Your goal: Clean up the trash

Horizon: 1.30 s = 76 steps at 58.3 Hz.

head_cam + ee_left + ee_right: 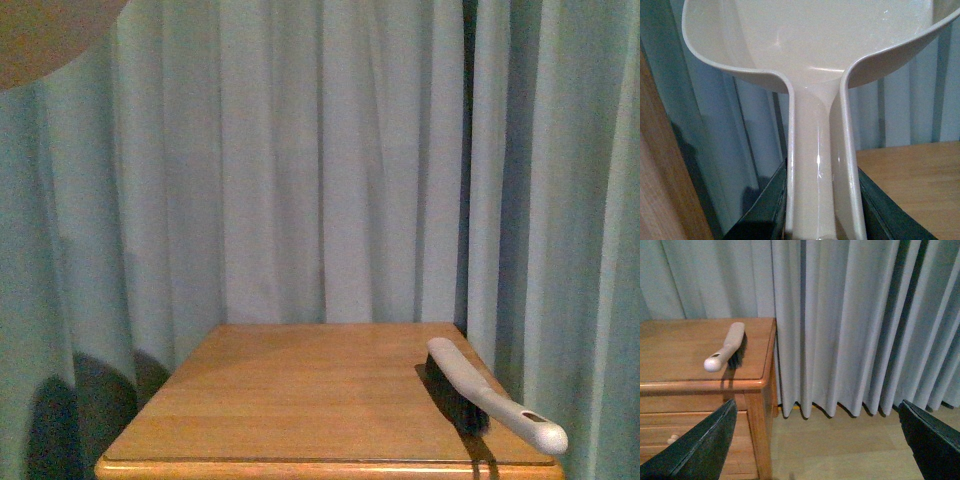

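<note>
Pale blue-green curtains (320, 150) hang close behind and to the right of a wooden table (300, 400), and nothing else is on that surface but a brush (480, 400) with a white handle and dark bristles. I cannot find the trash in any of my three views: no white wad shows on the tabletop or on the strip of floor (840, 450) beside it, so I can't say where it is. My left gripper (822, 220) is clamped on the handle of a beige dustpan (830, 50), dark fingers (765, 210) pressed to either side of the stem, with the scoop raised in front of the wrist camera. A blurred beige shape at the upper left of the front view is probably that same pan. My right gripper (817, 415) is spread wide and empty, hanging off the table's right side above the floor. The brush lies along the right edge, its long axis slanting toward the front right corner, bristles down, with the handle tip jutting just past that corner. The handle end therefore points toward my free right fingers, and that arm is clearly the nearer one. I judge the next move to be a reach across to that corner, jaws turned to close across the handle rather than along it.
</note>
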### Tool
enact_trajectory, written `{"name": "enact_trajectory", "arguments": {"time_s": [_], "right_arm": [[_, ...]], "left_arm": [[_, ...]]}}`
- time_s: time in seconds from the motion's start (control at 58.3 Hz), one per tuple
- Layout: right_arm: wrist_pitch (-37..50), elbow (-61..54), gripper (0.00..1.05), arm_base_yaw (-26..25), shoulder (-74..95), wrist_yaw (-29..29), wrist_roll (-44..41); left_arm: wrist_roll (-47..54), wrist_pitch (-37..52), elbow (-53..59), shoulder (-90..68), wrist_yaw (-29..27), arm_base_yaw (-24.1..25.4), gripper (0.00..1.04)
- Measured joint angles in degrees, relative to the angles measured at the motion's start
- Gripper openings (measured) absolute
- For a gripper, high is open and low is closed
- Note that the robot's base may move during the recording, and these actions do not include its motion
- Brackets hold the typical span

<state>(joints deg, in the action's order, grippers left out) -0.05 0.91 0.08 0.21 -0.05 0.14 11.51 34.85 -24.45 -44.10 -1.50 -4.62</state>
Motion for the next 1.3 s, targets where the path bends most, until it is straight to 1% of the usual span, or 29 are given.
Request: {"name": "enact_trajectory", "arguments": {"time_s": [0.257, 0.275, 0.309, 0.343, 0.395, 0.48, 0.515, 0.566, 0.6, 0.686, 0.824, 0.892, 1.081, 1.304], "right_arm": [[-0.1, 0.0, 0.97, 0.1, 0.1, 0.5, 0.0], [-1.1, 0.2, 0.97, 1.0, 0.9, 3.9, 0.5], [-4.2, 2.1, 0.97, 4.7, 4.7, 14.1, 1.2], [-4.0, 4.1, 0.97, 7.6, 10.3, 23.0, 1.8], [-3.1, 7.5, 0.97, 8.8, 18.3, 28.6, 2.8], [-1.2, 13.8, 0.97, 8.7, 29.7, 28.6, 4.4], [-0.6, 18.3, 0.97, 8.9, 36.4, 26.6, 5.3], [-0.8, 24.7, 0.97, 9.8, 45.4, 25.1, 6.6], [-2.1, 30.1, 0.97, 11.0, 52.7, 23.8, 8.0], [-4.9, 38.3, 0.97, 12.9, 63.1, 21.3, 10.0], [-11.3, 50.7, 0.97, 15.6, 76.6, 18.5, 14.3], [-14.0, 57.2, 0.97, 16.9, 83.0, 18.1, 16.1], [-17.5, 67.1, 0.97, 18.8, 94.1, 16.8, 18.9], [-18.3, 73.0, 0.97, 20.4, 101.9, 15.6, 21.2]], "left_arm": [[-0.2, 0.0, 0.0, 0.0, 0.0, 0.0, 0.28], [-0.2, 0.0, 0.0, 0.0, 0.0, 0.0, 0.28], [-0.2, 0.0, 0.0, 0.0, 0.0, 0.0, 0.28], [-0.2, 0.0, 0.0, 0.0, 0.0, 0.0, 0.28], [-0.2, 0.0, 0.0, 0.1, -0.1, 0.0, 0.28], [-0.2, 0.0, 0.0, 0.1, 0.0, 0.0, 0.28], [-0.2, 0.0, 0.0, 0.1, 0.0, 0.0, 0.28], [-0.2, 0.0, 0.0, 0.1, -0.1, 0.0, 0.28], [-0.2, 0.0, 0.0, 0.1, -0.1, 0.0, 0.28], [-0.2, 0.0, 0.0, 0.2, 0.0, 0.0, 0.28], [-0.3, 0.0, 0.0, 0.2, -0.1, 0.0, 0.28], [-0.3, 0.0, 0.0, 0.2, 0.0, 0.0, 0.28], [-0.3, 0.0, 0.0, 0.2, 0.0, 0.0, 0.28], [-0.3, 0.0, 0.0, 0.2, 0.0, 0.0, 0.28]]}}
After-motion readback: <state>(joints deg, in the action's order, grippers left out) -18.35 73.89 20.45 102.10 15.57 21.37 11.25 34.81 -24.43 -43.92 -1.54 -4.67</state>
